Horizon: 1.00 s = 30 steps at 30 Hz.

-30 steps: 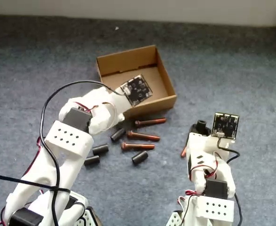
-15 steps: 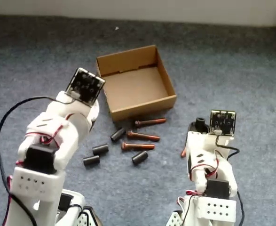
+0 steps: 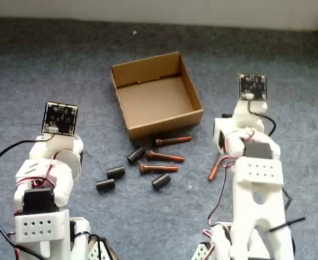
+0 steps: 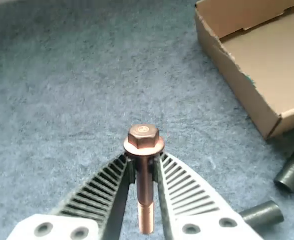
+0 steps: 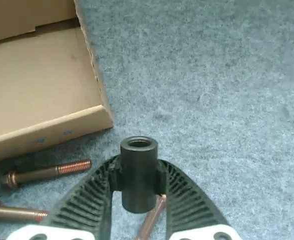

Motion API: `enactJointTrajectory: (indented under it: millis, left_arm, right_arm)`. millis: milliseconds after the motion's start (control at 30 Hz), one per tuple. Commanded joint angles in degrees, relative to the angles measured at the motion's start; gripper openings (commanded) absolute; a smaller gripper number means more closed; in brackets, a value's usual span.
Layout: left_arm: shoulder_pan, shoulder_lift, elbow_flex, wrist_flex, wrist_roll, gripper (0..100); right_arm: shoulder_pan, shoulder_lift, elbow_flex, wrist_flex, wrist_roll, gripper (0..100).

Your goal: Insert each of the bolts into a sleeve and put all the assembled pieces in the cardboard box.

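My left gripper (image 4: 144, 159) is shut on a copper bolt (image 4: 143, 142) with its hex head pointing away from the wrist, above bare carpet left of the cardboard box (image 4: 242, 95). The right gripper (image 5: 138, 169) is shut on a black sleeve (image 5: 138, 175) with its bore facing outward, just off the box's (image 5: 51, 127) near right corner. In the high view the box (image 3: 164, 122) has nothing visible inside. Three bolts (image 3: 164, 156) and several sleeves (image 3: 115, 173) lie on the carpet in front of it. One more bolt (image 3: 214, 170) lies by the right arm (image 3: 256, 168).
Grey carpet covers the whole work area. The left arm (image 3: 47, 179) stands at the near left, with open carpet around it. Two loose sleeves (image 4: 261, 215) lie close to the left gripper's side, and two bolts (image 5: 46, 172) lie beside the right gripper.
The left arm has swung back from over the box to the near left. The right arm has stretched forward and up toward the box's right corner.
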Motion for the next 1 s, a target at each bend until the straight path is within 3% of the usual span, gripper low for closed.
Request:
enactJointTrajectory:
  millis: [0, 167, 433, 800, 967]
  left_arm:
    - [-3.6, -3.0, 5.3, -5.8, 3.1, 1]
    - [-7.3, -6.6, 8.8, -6.9, 5.9, 1]
    - [-7.8, -12.3, 12.3, -6.9, 6.0, 1]
    - [-7.8, -13.3, 12.4, -6.9, 6.0, 1]
    - [-7.9, -13.3, 12.4, -6.9, 6.0, 1]
  right_arm:
    - [-0.5, 14.1, -13.5, -0.3, 0.8, 0.5]
    - [-0.1, 32.5, -27.8, -0.2, 8.8, 0.5]
    - [0.0, 50.9, -43.7, 0.1, 11.5, 0.5]
    - [-9.5, 45.8, -44.1, 13.0, 11.3, 0.5]
    - [-10.3, 44.5, -44.4, 17.4, 11.2, 0.5]
